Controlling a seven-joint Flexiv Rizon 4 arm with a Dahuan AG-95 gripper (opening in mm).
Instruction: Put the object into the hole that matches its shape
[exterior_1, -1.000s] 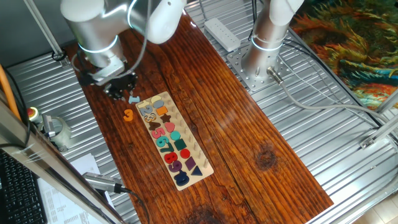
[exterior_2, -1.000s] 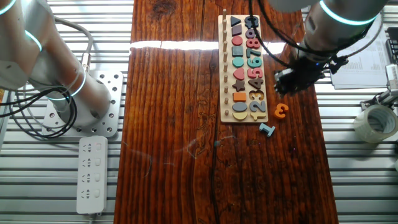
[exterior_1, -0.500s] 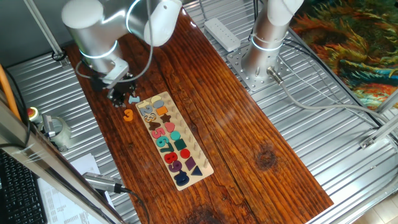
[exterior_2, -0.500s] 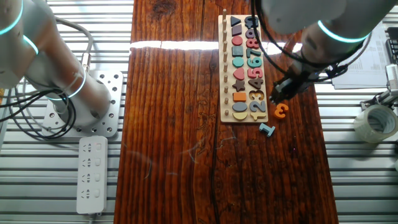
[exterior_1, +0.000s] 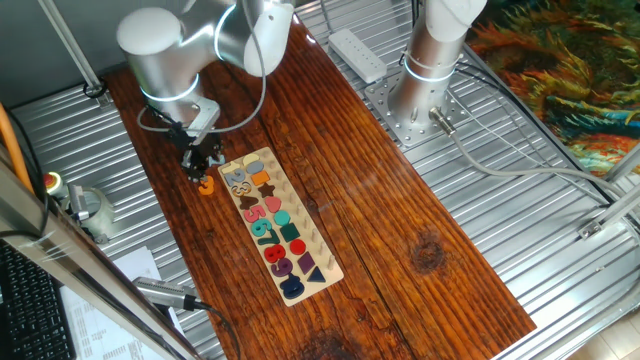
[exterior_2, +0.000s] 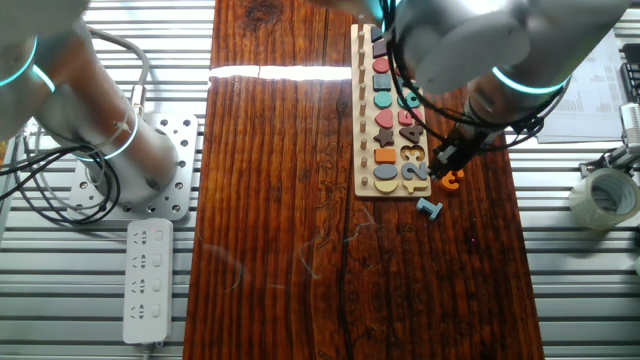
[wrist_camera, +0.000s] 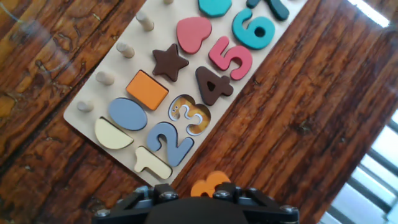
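Note:
The orange digit-3 piece lies flat on the wooden table just off the number end of the puzzle board. It also shows in the other fixed view and the hand view. The 3-shaped hole is empty, between the blue 2 and the brown 4. My gripper hangs low directly over the orange piece, jaws open, one on each side of it. In the hand view the gripper hides the piece's near half. The fingertips are visible there.
A small light blue piece lies on the table beyond the board's end. A tape roll sits on the metal surface to the side. A second arm's base and a power strip stand off the wood.
My gripper has come down over the orange 3. The orange piece and the blue piece have not moved.

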